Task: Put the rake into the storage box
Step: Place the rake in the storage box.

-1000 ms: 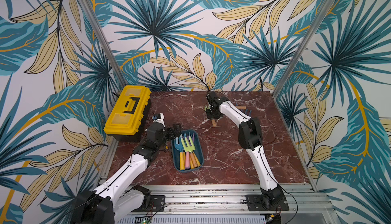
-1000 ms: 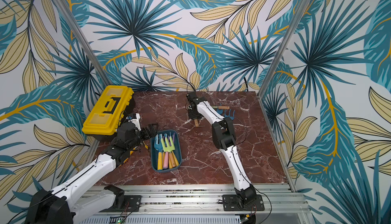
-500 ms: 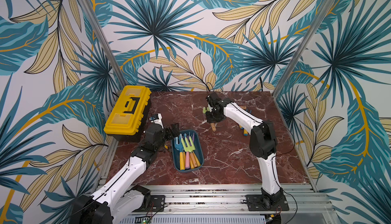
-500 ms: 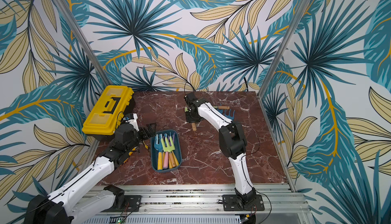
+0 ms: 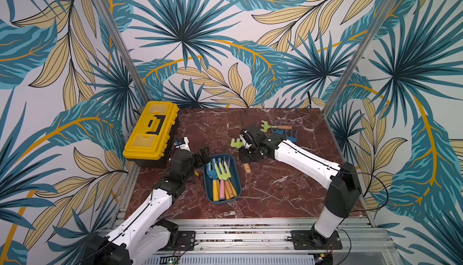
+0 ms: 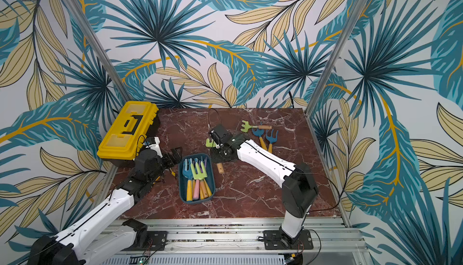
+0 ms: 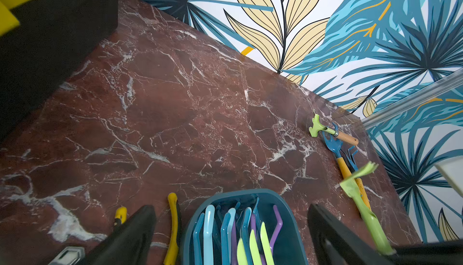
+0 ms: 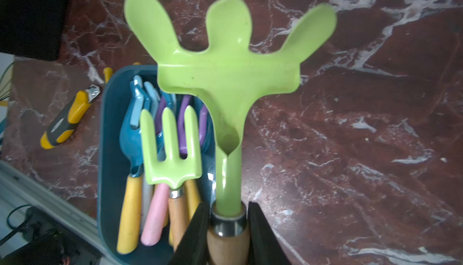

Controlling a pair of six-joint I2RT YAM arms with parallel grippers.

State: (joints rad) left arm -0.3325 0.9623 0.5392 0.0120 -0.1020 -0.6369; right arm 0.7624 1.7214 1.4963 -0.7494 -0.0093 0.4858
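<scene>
Ok, left to right: yellow toolbox [image 5: 150, 131] sits closed at the back-left corner of the table [image 5: 275, 188]. Next, the left gripper [image 5: 203, 154] hovers just beside the far left corner of the storage box [image 5: 223, 202], jaws spread wide with nothing between them. A yellow-and-grey hand tool [image 8: 66, 118] and yellow-handled pliers [image 7: 172, 226] lie on the table just left of the box. The storage box sits centre-front, long axis front to back, holding several forks and rakes with heads toward the back wall. Not in it: the rake [image 8: 228, 68], lime green head, three rounded tines, wooden handle. It hangs tilted just right of the box's far end, head toward the back-left, handle end toward the front. The right gripper [image 8: 228, 216] pinches it at the metal ferrule, fingers [image 8: 195, 231] pressed on both sides. Further right at the back, a second green rake [image 6: 248, 125] and two blue forks [image 6: 271, 134] lie on the table, overlapping.
</scene>
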